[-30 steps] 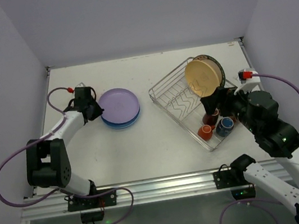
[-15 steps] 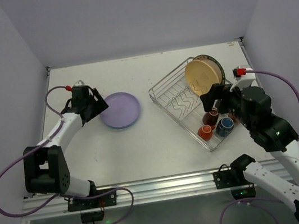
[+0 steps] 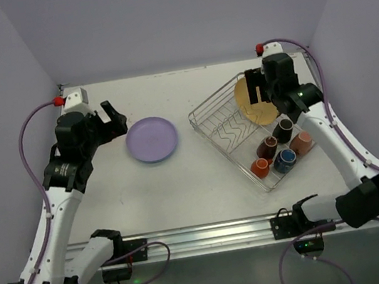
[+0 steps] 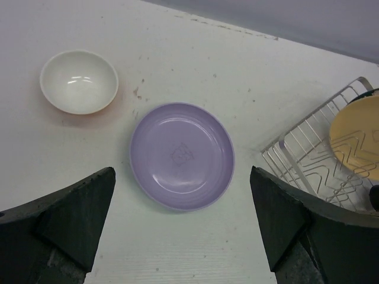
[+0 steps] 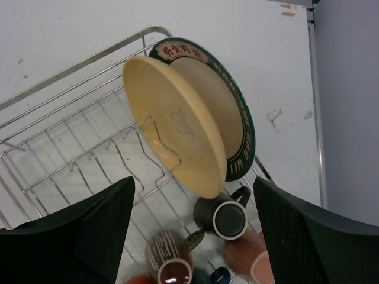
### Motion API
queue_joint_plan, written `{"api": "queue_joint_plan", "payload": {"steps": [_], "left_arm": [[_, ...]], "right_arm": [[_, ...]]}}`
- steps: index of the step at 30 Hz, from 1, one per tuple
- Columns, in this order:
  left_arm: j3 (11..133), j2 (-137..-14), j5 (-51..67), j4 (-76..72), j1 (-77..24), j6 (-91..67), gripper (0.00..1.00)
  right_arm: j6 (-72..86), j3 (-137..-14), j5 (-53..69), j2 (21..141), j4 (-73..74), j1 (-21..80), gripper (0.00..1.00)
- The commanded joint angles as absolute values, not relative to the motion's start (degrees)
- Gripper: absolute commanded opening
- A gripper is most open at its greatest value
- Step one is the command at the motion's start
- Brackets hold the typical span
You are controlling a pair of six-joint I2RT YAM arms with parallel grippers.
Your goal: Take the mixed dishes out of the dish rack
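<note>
1. White table [image 3: 203,183]: everything sits on it. The arms are based at the near edge.
2. Silver wire dish rack [image 3: 228,136], right half of the table, set at an angle. The zigzag slots on its left side are bare. Plates stand at its far end and mugs at its near end.
3. Lavender plate [image 3: 151,139] lies flat on the table left of the rack, well apart from it. In the left wrist view it sits centred below the left gripper [image 4: 182,171], not touched.
4. Tan plate [image 5: 177,136] stands tilted on edge in the rack. A plate with a dark patterned rim [image 5: 246,139] stands right behind it, and the two are touching or nearly so.
5. Bowl, white inside [image 4: 79,81], sits upright on the table far-left of the lavender plate. The top view hides it behind the left arm.
6. Mugs are clustered in the rack's near end: black [image 3: 283,129], brown [image 3: 268,147], orange [image 3: 260,167], blue [image 3: 284,161] and one pinkish-grey [image 3: 301,142].
7. Left gripper: jaws spread wide, holding nothing, above the table just left of the lavender plate in the top view.
8. Right gripper [image 3: 259,88] is over the rack's far end, directly above the tan plate. Its jaws are wide apart with the plate's edge showing between them in the wrist view. No contact, nothing held.
</note>
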State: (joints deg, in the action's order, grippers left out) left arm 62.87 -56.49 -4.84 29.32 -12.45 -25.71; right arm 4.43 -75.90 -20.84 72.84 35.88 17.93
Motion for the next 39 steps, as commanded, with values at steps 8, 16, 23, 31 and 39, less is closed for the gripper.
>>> {"api": "queue_joint_plan", "payload": {"steps": [8,16,23,31,39], "left_arm": [[51.6,-54.41,-2.55,28.39,-12.57,-18.11,1.0],[49.84,-51.86,-0.44,27.25,-12.57,-17.84,1.0],[49.39,-51.77,-0.26,27.16,-12.57,-17.75,1.0],[49.39,-51.5,-0.26,27.25,-12.57,-17.58,1.0],[49.39,-51.33,-0.79,27.07,-12.48,-18.11,1.0]], "right_arm": [[-15.9,-84.99,-29.09,87.53,32.96,17.58,0.5],[-23.81,-81.57,-32.6,92.46,25.24,17.67,0.34],[-27.5,-78.93,-32.08,92.72,19.34,17.49,0.26],[-28.48,-78.4,-31.47,95.45,19.34,17.05,0.15],[-29.61,-77.08,-31.11,90.19,17.32,17.23,0.0]]}}
